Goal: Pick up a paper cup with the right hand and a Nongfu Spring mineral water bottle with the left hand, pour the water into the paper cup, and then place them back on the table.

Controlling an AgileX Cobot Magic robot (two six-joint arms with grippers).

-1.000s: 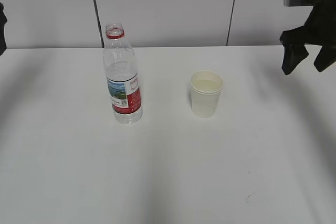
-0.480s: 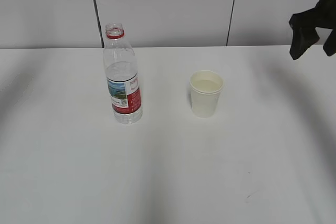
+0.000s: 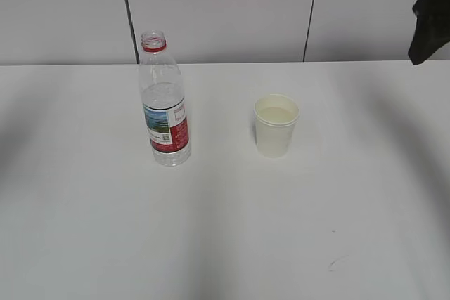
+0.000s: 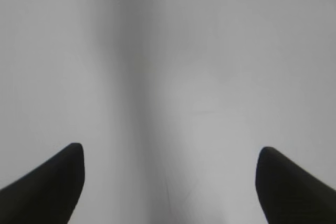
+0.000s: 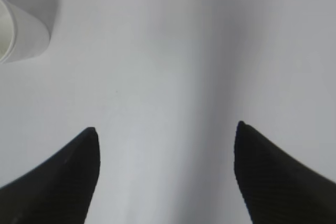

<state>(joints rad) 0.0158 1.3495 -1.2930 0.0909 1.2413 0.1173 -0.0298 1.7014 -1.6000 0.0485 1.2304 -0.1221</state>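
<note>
The Nongfu Spring bottle stands upright and uncapped on the white table, left of centre, partly filled. The paper cup stands upright to its right with water inside; its side also shows at the top left of the right wrist view. My right gripper is open and empty above bare table; one black finger shows at the far right edge of the exterior view, well away from the cup. My left gripper is open and empty over bare table and is out of the exterior view.
A grey panelled wall with dark vertical seams runs behind the table. A small dark scuff marks the tabletop at the front right.
My right gripper has moved up and to the right, away from the cup, until only a finger remains at the frame edge. Bottle and cup have not moved.
</note>
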